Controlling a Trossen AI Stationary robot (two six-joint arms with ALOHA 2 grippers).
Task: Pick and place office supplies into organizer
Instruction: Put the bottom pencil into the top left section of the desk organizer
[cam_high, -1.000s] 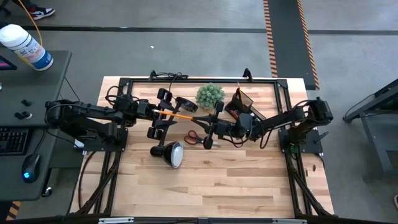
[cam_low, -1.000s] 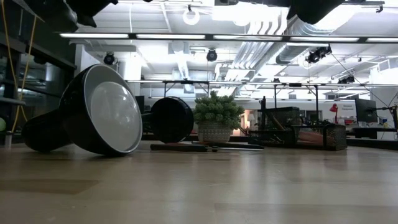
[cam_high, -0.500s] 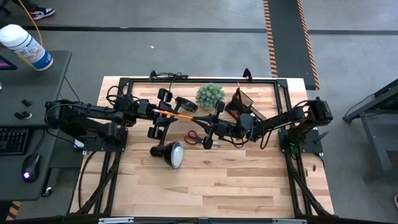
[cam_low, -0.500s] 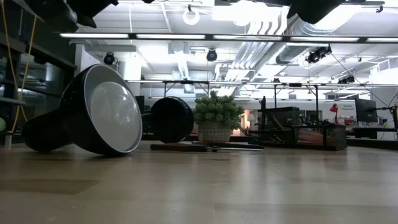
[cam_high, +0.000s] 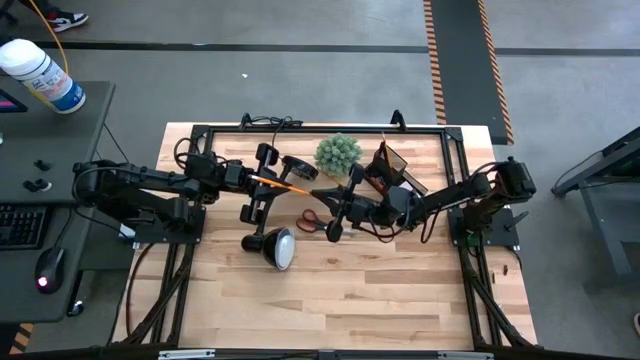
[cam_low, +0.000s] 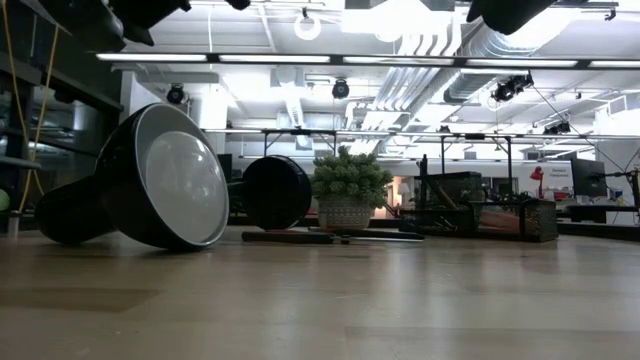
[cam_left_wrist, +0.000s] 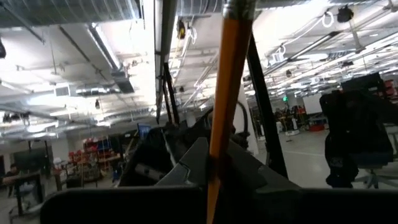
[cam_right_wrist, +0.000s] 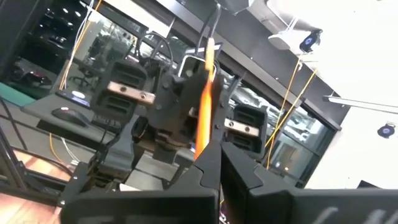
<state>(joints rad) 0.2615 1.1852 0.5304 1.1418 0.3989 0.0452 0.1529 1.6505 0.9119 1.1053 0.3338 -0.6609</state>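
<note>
- The left end effector (cam_high: 258, 181) hangs above the far left part of the counter (cam_high: 380, 290), its fingers pinched on one end of an orange pencil (cam_high: 283, 185).
- In the left wrist view the orange pencil (cam_left_wrist: 229, 93) runs up from between the closed fingers of this end effector.
- The pencil lies level in the air, stretching rightward from the left end effector toward the right one, above the lamp's round black base (cam_high: 298, 168).
- A black desk lamp head (cam_high: 276, 246) lies tipped on the counter, nearer than the pencil.
- Red-handled scissors (cam_high: 316, 221) lie flat on the counter just left of the right end effector.
- A green plant (cam_high: 338, 152) stands at the far edge.
- The right end effector (cam_high: 328, 199) is shut empty beside the pencil's other end; the right wrist view shows the pencil (cam_right_wrist: 204, 115) beyond its fingers.
- The dark organizer (cam_high: 388, 165) sits just right of the plant.
</note>
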